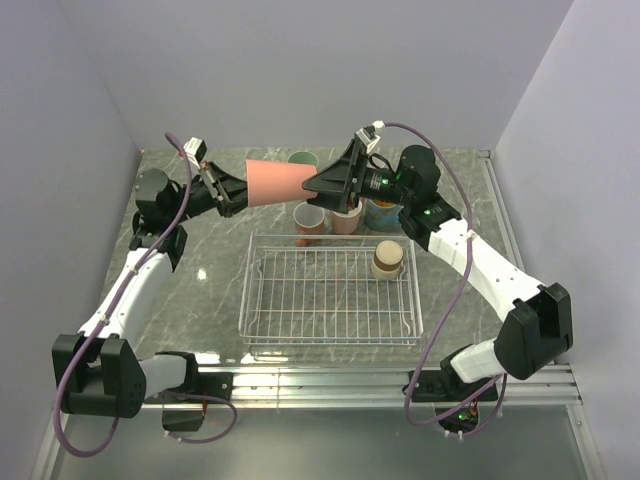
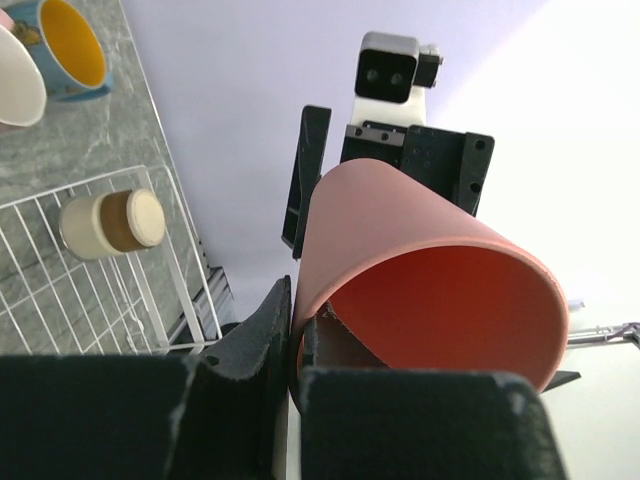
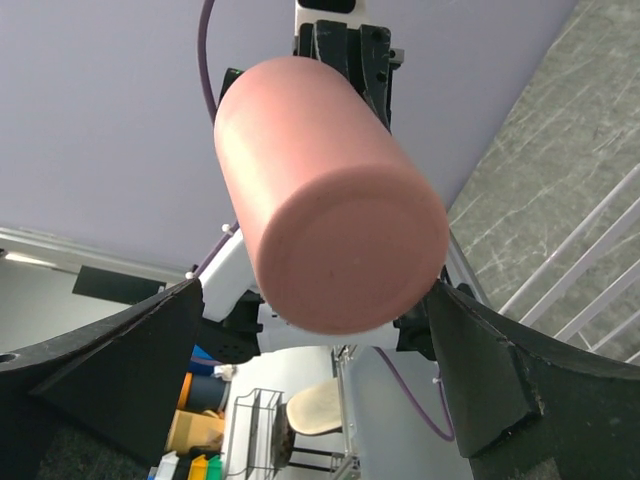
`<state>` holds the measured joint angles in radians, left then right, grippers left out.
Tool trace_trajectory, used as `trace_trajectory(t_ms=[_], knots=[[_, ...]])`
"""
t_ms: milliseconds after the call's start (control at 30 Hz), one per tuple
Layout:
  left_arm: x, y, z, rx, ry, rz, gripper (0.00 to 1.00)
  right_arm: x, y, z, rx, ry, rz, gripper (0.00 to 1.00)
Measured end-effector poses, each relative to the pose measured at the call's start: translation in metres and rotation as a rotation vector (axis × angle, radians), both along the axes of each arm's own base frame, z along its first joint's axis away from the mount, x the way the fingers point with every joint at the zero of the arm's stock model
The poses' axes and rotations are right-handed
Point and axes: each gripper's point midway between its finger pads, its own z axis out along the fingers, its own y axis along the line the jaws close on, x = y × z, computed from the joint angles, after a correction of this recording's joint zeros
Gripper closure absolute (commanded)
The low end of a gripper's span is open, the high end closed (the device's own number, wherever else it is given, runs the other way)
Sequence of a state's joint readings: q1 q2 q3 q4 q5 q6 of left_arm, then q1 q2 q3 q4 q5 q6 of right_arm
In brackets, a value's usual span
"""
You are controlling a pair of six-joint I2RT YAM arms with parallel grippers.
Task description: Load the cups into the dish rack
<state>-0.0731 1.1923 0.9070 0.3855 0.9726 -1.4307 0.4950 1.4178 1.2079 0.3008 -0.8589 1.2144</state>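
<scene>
My left gripper [image 1: 232, 200] is shut on the rim of a pink cup [image 1: 275, 180] and holds it on its side in the air behind the dish rack [image 1: 330, 330]. In the left wrist view [image 2: 293, 340] one finger is inside the cup [image 2: 400, 230] and one outside. My right gripper [image 1: 312, 184] is open, with its fingers on either side of the cup's base [image 3: 345, 250]. A short brown cup [image 1: 388, 258] stands in the rack's far right corner. A pink cup [image 1: 309, 222], a salmon mug [image 1: 347, 215], a blue mug [image 1: 382, 210] and a green cup [image 1: 303, 160] stand behind the rack.
The grey marble table [image 1: 200, 270] is walled in at the back and both sides. A metal rail [image 1: 400, 385] runs along the near edge by the arm bases. The blue mug has a yellow inside [image 2: 70, 50]. The rack's wires [image 3: 590, 270] show below the right gripper.
</scene>
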Motion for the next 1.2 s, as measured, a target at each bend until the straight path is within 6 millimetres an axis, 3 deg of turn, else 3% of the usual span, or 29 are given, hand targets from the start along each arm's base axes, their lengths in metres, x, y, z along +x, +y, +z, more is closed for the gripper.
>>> trace_trajectory(t_ms=[133, 400, 500, 533, 600, 633, 700, 733, 800, 833, 900, 933, 1000, 1100, 1200], knots=[[-0.004, -0.009, 0.0, -0.002, 0.006, -0.021, 1.0, 0.001, 0.0, 0.004, 0.004, -0.007, 0.0, 0.02], [-0.011, -0.02, 0.001, -0.015, -0.009, -0.041, 0.99, 0.003, 0.002, 0.009, 0.023, -0.01, 0.001, 0.15], [-0.013, -0.02, 0.001, -0.028, -0.012, -0.041, 1.0, 0.003, 0.002, 0.011, 0.032, -0.02, 0.0, 0.3], [-0.013, -0.02, 0.002, -0.03, -0.012, -0.041, 1.0, 0.004, 0.002, 0.011, 0.033, -0.018, 0.0, 0.44], [-0.013, -0.02, 0.003, -0.035, -0.011, -0.043, 1.0, 0.003, 0.002, 0.013, 0.038, -0.023, 0.002, 0.6], [-0.013, -0.02, 0.003, -0.035, -0.013, -0.043, 1.0, 0.003, 0.002, 0.013, 0.041, -0.023, 0.003, 0.76], [-0.013, -0.02, 0.003, -0.034, -0.013, -0.044, 1.0, 0.003, 0.001, 0.014, 0.045, -0.022, 0.003, 0.91], [-0.013, -0.02, 0.003, -0.033, -0.013, -0.045, 0.96, 0.003, 0.002, 0.014, 0.045, -0.021, 0.004, 1.0], [-0.013, -0.02, 0.001, -0.026, -0.017, -0.045, 0.86, 0.003, 0.002, 0.014, 0.044, -0.021, 0.003, 1.0], [-0.013, -0.02, 0.0, -0.018, -0.022, -0.044, 0.73, 0.003, 0.002, 0.014, 0.042, -0.021, 0.004, 1.0], [-0.012, -0.02, -0.007, 0.013, -0.024, -0.043, 0.58, 0.004, 0.001, 0.011, 0.035, -0.017, 0.0, 1.0], [-0.011, -0.02, -0.013, 0.035, -0.014, -0.04, 0.41, 0.004, 0.001, 0.01, 0.028, -0.02, -0.002, 1.0], [-0.006, -0.016, -0.028, 0.106, 0.022, -0.011, 0.22, 0.003, 0.0, 0.007, 0.006, -0.015, -0.006, 1.0], [0.005, -0.004, -0.044, 0.243, 0.056, 0.077, 0.09, 0.005, -0.003, 0.004, -0.053, -0.028, -0.033, 1.0], [0.017, 0.017, -0.052, 0.404, 0.051, 0.19, 0.07, 0.003, -0.012, 0.003, -0.152, -0.062, -0.077, 1.0]])
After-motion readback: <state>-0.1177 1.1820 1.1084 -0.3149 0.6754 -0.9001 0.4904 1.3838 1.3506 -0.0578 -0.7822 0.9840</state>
